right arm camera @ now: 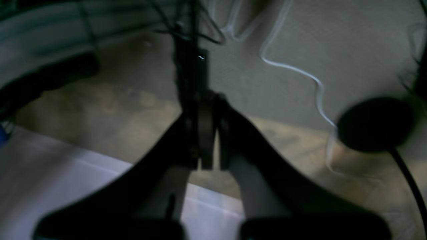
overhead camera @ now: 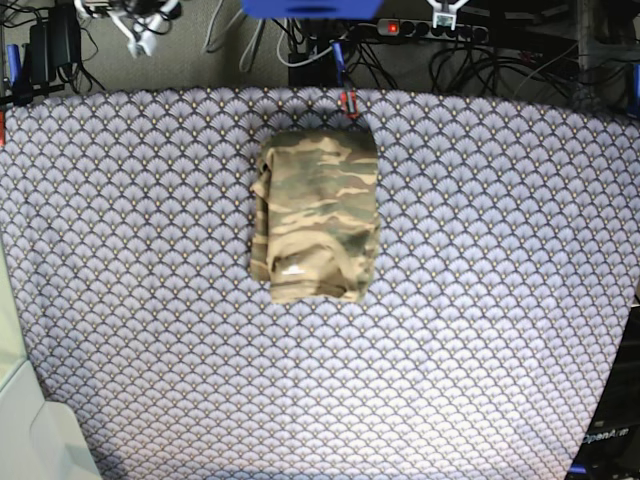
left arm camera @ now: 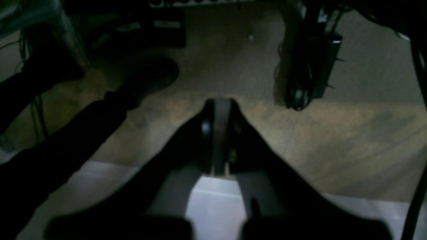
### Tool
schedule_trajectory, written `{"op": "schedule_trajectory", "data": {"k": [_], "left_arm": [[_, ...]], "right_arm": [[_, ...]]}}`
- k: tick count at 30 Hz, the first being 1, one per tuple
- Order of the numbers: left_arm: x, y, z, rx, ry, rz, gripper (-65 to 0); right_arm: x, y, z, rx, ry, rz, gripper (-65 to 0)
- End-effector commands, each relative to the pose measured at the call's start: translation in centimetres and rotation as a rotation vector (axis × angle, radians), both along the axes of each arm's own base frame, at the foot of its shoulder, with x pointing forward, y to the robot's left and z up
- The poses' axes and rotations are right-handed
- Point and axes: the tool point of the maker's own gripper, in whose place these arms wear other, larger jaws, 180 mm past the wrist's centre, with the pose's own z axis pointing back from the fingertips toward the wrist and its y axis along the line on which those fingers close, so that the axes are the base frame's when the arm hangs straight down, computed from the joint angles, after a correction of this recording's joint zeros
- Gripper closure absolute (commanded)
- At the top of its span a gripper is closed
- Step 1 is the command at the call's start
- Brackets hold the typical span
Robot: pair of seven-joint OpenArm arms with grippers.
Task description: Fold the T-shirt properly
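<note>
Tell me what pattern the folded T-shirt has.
Camouflage streaks of tan, olive-green and brown on the T-shirt, shown best in the base view.

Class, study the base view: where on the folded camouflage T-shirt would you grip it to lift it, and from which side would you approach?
Probably the near short edge of the T-shirt, from the table's near side. It lies as a compact rectangle on the table cloth, long axis running away from the camera, and the stacked layers at that edge offer a pinchable lip. Both corners there suit two grippers.
</note>
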Motion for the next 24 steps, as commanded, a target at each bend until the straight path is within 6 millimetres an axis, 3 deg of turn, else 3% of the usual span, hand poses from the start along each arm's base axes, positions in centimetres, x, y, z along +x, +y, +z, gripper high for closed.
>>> {"op": "schedule_trajectory", "data": {"k": [1, 3, 6, 14, 24], "left_arm": [[0.0, 0.4, -0.4, 0.017, 0.012, 0.001, -0.4], [0.3, 0.6, -1.2, 0.038, 0.036, 0.010, -0.4], [1.2, 1.1, -2.2, 0.068, 0.032, 0.010, -0.4], [2.4, -0.7, -4.0, -0.088, -0.042, -0.028, -0.4], [3.7, 0.3, -4.1, -0.102, -0.083, 0.211, -0.4]], "right_arm": [[-0.2, 0.2, 0.0, 0.020, -0.006, 0.002, 0.0], [0.0, 1.6, -0.4, 0.056, -0.023, 0.005, 0.0], [0.1, 0.5, -1.7, -0.073, -0.049, 0.003, 0.0], [1.4, 0.5, -2.8, -0.282, -0.140, -0.036, 0.0], [1.3, 1.5, -3.3, -0.407, -0.168, -0.065, 0.0]]}}
